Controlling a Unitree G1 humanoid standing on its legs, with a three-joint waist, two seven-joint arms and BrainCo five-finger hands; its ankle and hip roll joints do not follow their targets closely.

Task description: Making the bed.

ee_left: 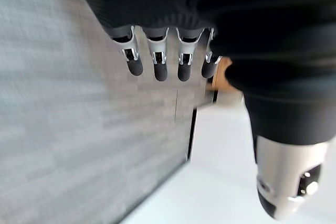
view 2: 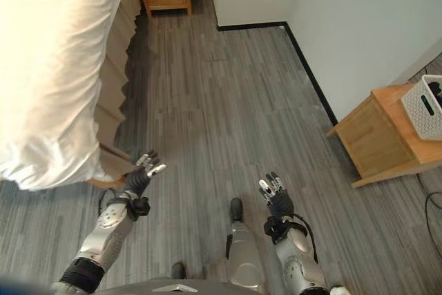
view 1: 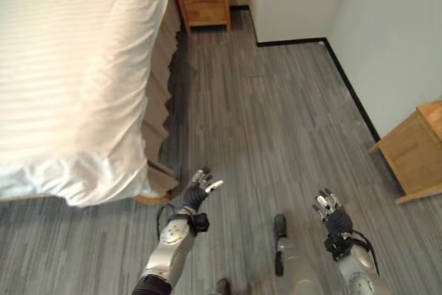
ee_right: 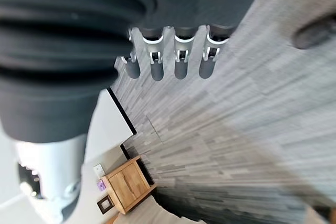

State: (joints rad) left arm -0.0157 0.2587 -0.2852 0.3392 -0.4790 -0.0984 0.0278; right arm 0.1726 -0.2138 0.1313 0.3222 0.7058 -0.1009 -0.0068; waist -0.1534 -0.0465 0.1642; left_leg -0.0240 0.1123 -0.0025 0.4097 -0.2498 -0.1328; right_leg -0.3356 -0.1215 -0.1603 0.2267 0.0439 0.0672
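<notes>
bed (view 1: pixel 155 67) – white duvet (view 1: pixel 69 67), grey floor (view 1: pixel 276 115)

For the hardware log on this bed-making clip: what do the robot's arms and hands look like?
Both arms are smooth silver-grey shells with dark bands near the elbow. The left hand and right hand are alike: a dark ribbed cover over the back of the hand and the wrist, and silver fingers ending in rounded dark tips, with the thumb set apart. No markings are legible.

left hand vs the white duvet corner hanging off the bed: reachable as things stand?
Probably yes. The left hand is open, holds nothing, and hovers over bare floor just beside the duvet corner overhanging the bed. Nothing sits between them, though it isn't touching the duvet.
</notes>
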